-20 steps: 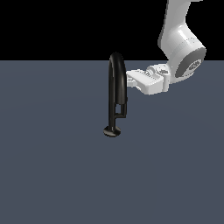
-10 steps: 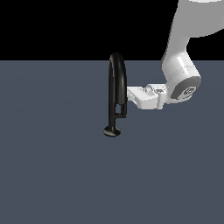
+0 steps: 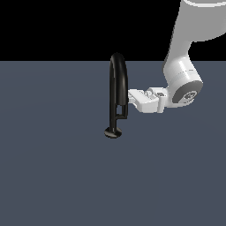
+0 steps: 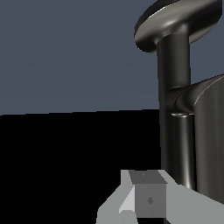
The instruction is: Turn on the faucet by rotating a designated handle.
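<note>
1 glossy black faucet [image 3: 117,84] stands on the grey floor [image 3: 53,176], its round base [image 3: 113,132] just below the centre in my exterior view. On the side facing the arm, the handle [image 3: 122,111] juts from the thin stem. Just beside it, from the exterior view's right, my gripper [image 3: 130,98] points level at the arch; whether its fingers are spread I cannot tell.

No readable text, labels, brands, numbers or signs in either view. Faucet [image 3: 117,88], arm [image 3: 183,66] and grey surface [image 3: 53,176] are all plain and unmarked.
</note>
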Action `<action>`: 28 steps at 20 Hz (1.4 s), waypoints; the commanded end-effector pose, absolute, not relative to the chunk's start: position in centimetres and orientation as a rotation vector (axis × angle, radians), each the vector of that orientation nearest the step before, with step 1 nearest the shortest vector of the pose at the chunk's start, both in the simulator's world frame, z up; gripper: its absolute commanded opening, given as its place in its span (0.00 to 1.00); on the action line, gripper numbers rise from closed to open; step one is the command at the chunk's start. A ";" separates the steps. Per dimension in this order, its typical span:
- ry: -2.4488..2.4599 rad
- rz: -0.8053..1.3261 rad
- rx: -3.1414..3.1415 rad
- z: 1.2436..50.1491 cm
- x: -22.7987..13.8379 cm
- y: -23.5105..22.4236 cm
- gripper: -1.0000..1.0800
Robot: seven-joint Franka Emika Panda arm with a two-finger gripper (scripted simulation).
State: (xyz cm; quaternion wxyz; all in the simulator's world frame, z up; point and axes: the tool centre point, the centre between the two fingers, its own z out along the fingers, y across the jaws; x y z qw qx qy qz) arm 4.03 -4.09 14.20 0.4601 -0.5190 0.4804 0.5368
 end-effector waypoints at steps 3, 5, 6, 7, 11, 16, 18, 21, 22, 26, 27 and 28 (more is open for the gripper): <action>1.183 1.321 -1.278 14.6 3.1 -4.2 0.00; 1.183 1.321 -1.278 14.8 2.6 -4.2 0.00; 1.183 1.321 -1.278 14.8 2.4 -4.3 0.00; 1.183 1.321 -1.278 14.9 2.1 -4.3 0.00; 1.182 1.320 -1.277 15.3 1.1 -4.4 0.00; 1.182 1.320 -1.277 15.8 -0.3 -4.6 0.00; 1.182 1.320 -1.277 15.9 -0.5 -4.6 0.00; 1.182 1.312 -1.280 15.7 -0.7 -4.6 0.00; 1.182 1.312 -1.280 15.6 -1.0 -4.7 0.00; 1.182 1.314 -1.279 15.0 -2.5 -4.8 0.00; 1.182 1.314 -1.279 14.9 -2.8 -4.9 0.00; 1.182 1.316 -1.278 14.7 -3.2 -4.9 0.00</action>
